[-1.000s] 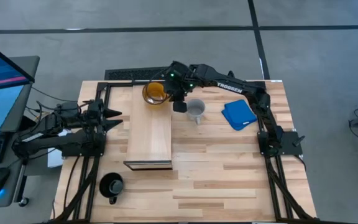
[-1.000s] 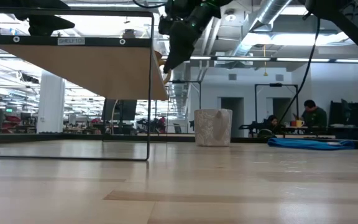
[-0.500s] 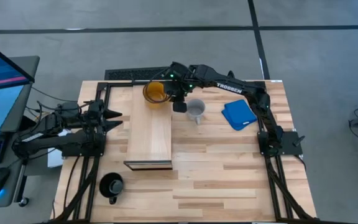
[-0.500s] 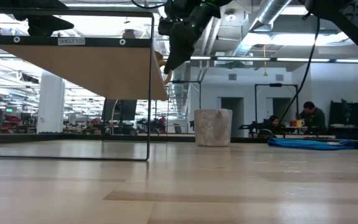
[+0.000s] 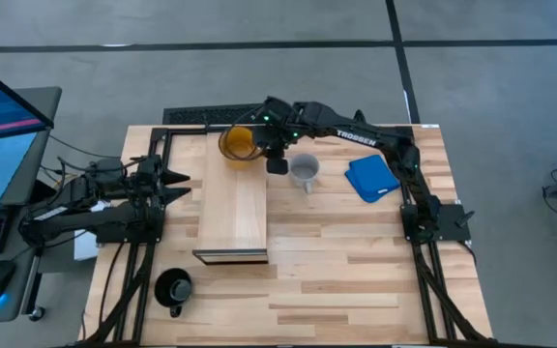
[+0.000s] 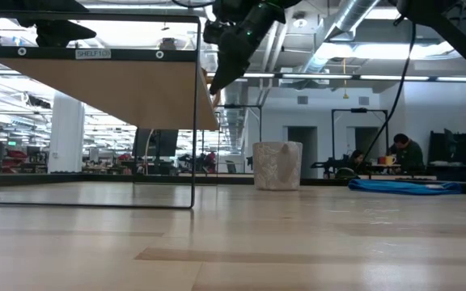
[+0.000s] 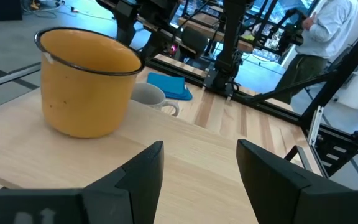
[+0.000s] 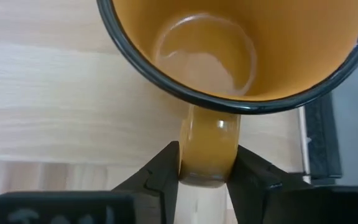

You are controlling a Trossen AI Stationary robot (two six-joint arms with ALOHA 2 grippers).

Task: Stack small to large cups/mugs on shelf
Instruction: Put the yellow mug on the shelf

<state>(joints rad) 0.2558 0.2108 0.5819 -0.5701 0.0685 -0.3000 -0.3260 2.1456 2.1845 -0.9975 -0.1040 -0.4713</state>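
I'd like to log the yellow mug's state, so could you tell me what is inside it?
Nothing shows inside the yellow mug: the right wrist view looks down onto its bare glossy bottom. It stands on the shelf, its handle between the right tool's fingers. The shelf beneath the mug is bare.

The yellow mug [image 5: 239, 142] slid a little toward the left arm's side along the far end of the shelf [image 5: 232, 213], carried by the right gripper [image 5: 263, 144], whose fingers [image 8: 160, 176] flanked its handle. In the low view that gripper stayed at about the same height.
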